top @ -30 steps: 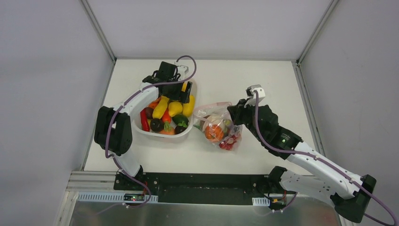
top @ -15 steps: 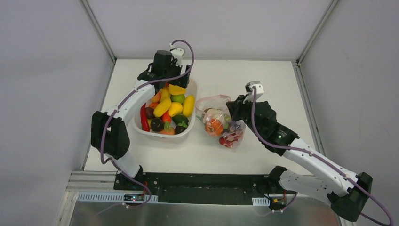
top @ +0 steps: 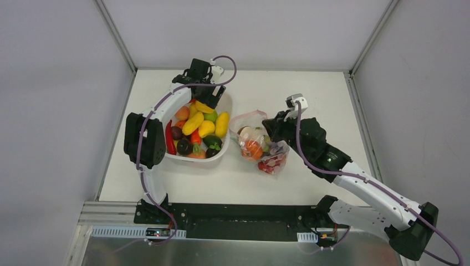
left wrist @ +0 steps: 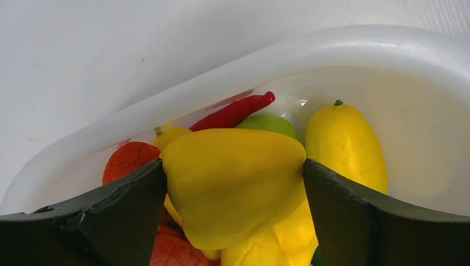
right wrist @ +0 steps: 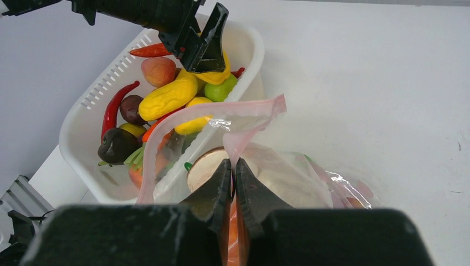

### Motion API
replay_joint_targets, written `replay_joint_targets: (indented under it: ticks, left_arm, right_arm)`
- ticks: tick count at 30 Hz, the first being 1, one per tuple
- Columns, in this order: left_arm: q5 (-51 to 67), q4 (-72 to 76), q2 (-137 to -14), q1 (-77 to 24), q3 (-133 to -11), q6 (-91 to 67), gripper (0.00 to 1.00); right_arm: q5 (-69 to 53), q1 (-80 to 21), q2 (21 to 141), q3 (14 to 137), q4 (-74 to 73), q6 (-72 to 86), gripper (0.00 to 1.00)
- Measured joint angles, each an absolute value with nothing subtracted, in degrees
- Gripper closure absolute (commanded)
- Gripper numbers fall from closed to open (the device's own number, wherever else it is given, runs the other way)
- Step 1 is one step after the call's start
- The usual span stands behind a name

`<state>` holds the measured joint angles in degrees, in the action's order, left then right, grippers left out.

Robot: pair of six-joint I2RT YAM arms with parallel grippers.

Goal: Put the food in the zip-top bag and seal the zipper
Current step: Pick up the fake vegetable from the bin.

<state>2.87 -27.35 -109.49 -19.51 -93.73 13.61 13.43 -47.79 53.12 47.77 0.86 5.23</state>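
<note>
My left gripper is wide open around a yellow toy pepper, at the far end of the white tub; the pepper also shows in the top view and the right wrist view. The tub holds several toy foods: yellow, red chilli, dark purple, green, orange. The clear zip-top bag lies right of the tub with an orange piece and red pieces inside. Its pink zipper strip arcs open. My right gripper is shut on the bag's pink mouth edge and holds it up.
The tub's slotted rim runs along its left side. Grey walls enclose the white table on three sides. The black base rail lies along the near edge.
My left gripper has swung right over the tub's far end. My right gripper has shifted slightly left with the bag's edge.
</note>
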Motion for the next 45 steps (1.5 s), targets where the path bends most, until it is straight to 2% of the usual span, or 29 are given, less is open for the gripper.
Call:
replay_joint_targets:
  ticks: [2, 5, 7, 12, 15, 18, 22, 27, 28, 29, 45]
  left_arm:
    - [3.6, -28.27, -109.49, -19.51, -93.84, 14.26, 0.12]
    - [4.91, -29.39, -109.47, -19.51, -94.13, 14.41, 0.22]
    - [5.78, -29.76, -109.47, -19.51, -94.21, 14.33, 0.22]
    - [6.0, -30.3, -108.62, -19.51, -93.65, 13.72, 0.16]
    - [5.98, -29.45, -107.13, -19.51, -91.09, 12.88, 0.2]
    - [6.0, -29.56, -106.78, -19.51, -90.65, 12.4, 0.35]
    - [6.66, -29.17, -106.37, -19.51, -90.19, 10.94, 0.66]
    - [7.57, -27.75, -103.33, -19.81, -86.8, 9.23, 0.87]
    - [7.62, -27.68, -102.65, -19.81, -86.06, 8.95, 0.97]
    - [7.68, -27.64, -102.17, -19.81, -85.49, 8.62, 1.0]
    - [9.61, -26.28, -92.4, -19.81, -75.44, 2.17, 1.0]
  right_arm:
    - [12.97, -47.79, 52.56, 47.77, 0.86, 5.26, 0.92]
    - [12.45, -47.77, 51.79, 47.77, 0.89, 5.28, 0.91]
    - [11.92, -47.75, 51.48, 47.77, 0.89, 5.32, 0.91]
    - [10.35, -47.75, 51.05, 47.77, 0.86, 5.87, 0.91]
    - [9.56, -47.75, 50.54, 47.77, 0.78, 6.68, 0.91]
    - [9.32, -47.75, 50.17, 47.77, 0.6, 7.46, 0.91]
    - [8.69, -47.7, 50.15, 47.79, 0.08, 8.8, 0.91]
    - [7.7, -47.7, 50.15, 47.79, -0.73, 10.46, 0.91]
    - [7.6, -47.7, 50.15, 47.79, -0.71, 10.61, 0.91]
    - [7.42, -47.7, 50.15, 47.79, -0.73, 10.85, 0.91]
    - [6.15, -47.7, 47.97, 47.79, -2.52, 14.46, 0.92]
